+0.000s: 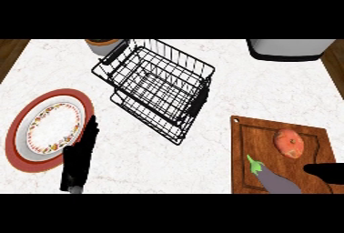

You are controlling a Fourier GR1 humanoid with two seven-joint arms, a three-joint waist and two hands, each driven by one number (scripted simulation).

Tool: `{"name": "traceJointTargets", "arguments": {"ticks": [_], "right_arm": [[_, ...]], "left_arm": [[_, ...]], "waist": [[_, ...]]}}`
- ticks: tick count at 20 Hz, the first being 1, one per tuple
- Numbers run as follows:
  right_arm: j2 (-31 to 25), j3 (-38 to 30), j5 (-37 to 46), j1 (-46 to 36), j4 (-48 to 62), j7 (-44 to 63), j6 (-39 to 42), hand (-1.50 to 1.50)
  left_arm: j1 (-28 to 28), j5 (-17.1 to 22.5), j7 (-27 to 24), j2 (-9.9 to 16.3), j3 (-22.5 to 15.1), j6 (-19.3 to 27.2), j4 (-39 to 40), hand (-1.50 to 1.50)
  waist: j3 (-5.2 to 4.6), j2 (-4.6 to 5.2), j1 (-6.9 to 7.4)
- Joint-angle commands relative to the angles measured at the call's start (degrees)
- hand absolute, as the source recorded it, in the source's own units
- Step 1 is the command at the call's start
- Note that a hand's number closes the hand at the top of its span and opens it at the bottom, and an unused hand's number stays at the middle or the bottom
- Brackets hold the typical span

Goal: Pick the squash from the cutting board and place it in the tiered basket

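An orange-red round squash [290, 142] lies on the wooden cutting board [249, 150] at the lower right. Just below it on the board lies a purple eggplant [277, 181] with a green stem. My right hand [327, 173] comes in from the right edge over the board, a little below and right of the squash, not touching it; only a small black part of it shows. The black wire tiered basket [158, 88] stands tilted in the upper middle of the counter with nothing in it. My left hand [79, 159] rests open at the lower left, fingers straight.
A white patterned plate [53, 125] on a red underplate [17, 152] sits at the left, right beside my left hand. An orange-rimmed pot [104, 43] stands behind the basket. A grey appliance [290, 49] is at the back right. Bare marble counter [201, 164] lies between basket and board.
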Motion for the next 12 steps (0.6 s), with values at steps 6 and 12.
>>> {"name": "traceJointTargets", "arguments": {"ticks": [6,12], "right_arm": [[3.5,6.7,5.3,-6.6,5.2,11.3,9.7,-1.5],[10.7,6.2,6.7,-14.2,13.6,9.2,10.8,-1.5]], "left_arm": [[1.4,-0.8,0.3,-1.3,0.5,-0.6,0.8,0.0],[0.0,-1.8,-1.6,-2.9,2.6,-1.5,3.6,0.0]], "waist": [[-0.06,-0.05,-0.39],[-0.05,0.02,-0.49]]}}
